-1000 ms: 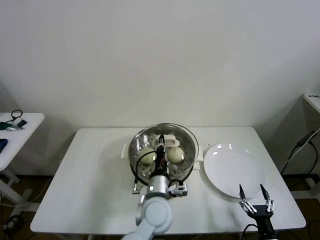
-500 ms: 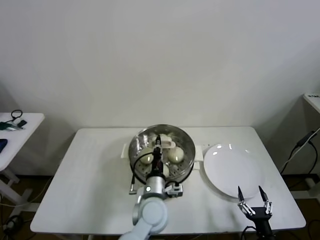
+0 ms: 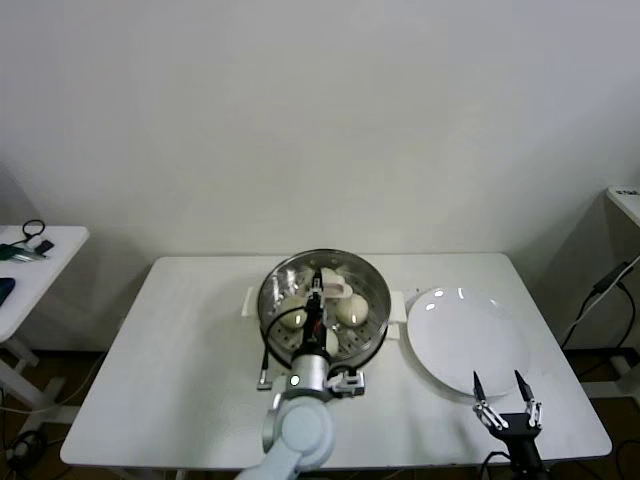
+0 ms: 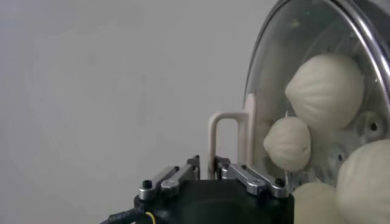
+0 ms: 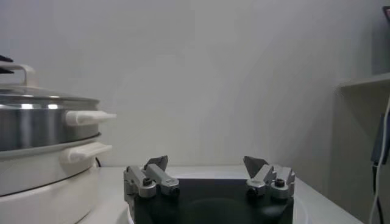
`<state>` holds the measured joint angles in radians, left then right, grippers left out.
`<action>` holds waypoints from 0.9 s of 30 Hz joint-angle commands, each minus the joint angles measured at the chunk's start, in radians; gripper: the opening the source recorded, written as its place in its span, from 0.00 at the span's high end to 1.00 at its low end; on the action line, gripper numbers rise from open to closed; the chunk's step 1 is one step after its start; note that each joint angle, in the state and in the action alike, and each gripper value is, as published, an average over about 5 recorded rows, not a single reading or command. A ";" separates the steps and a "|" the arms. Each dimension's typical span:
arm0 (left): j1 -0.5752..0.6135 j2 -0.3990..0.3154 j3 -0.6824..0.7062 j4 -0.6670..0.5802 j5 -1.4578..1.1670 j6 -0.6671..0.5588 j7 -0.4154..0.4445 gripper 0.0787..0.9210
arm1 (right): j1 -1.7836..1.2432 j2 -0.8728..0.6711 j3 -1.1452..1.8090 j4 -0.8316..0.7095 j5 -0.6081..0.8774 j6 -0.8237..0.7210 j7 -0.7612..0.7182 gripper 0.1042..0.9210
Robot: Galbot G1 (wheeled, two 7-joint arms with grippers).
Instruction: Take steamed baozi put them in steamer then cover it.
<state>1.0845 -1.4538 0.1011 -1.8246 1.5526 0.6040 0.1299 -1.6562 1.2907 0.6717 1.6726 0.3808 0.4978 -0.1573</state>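
Note:
The steamer (image 3: 378, 318) stands at the table's middle on its white base, and shows in the right wrist view (image 5: 36, 122) too. The clear glass cover (image 3: 296, 274) lies on it. Through the glass I see baozi (image 3: 351, 310), also in the left wrist view (image 4: 326, 85). My left gripper (image 3: 318, 292) is over the steamer, shut on the cover's white handle (image 4: 226, 131), with one finger on each side of the handle's leg. My right gripper (image 3: 505, 402) is open and empty near the table's front edge, in front of the white plate (image 3: 465, 340).
The flat white plate lies to the right of the steamer with nothing on it. A small side table (image 3: 35, 250) with dark items stands at the far left. A white shelf (image 3: 627, 200) and a cable are at the far right.
The cover has come down a little onto the steamer with my left gripper still on its handle. My right gripper has drawn back slightly toward the table's front edge.

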 commanded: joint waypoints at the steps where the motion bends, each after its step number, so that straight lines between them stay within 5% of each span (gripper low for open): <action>1: 0.008 -0.011 -0.011 0.014 0.016 -0.007 0.007 0.75 | 0.000 -0.001 -0.002 0.008 0.000 -0.020 -0.005 0.12; 18: 0.069 0.109 0.006 -0.194 -0.178 0.011 0.022 0.17 | -0.017 -0.004 -0.033 0.104 0.000 -0.129 0.071 0.12; 27: 0.221 0.185 -0.142 -0.387 -0.476 -0.139 -0.128 0.12 | 0.027 0.021 -0.032 0.105 -0.042 -0.152 0.137 0.12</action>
<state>1.3130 -1.2823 -0.1202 -2.1436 0.9541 0.4020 -0.0230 -1.6522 1.2938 0.6423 1.7543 0.3664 0.3914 -0.0923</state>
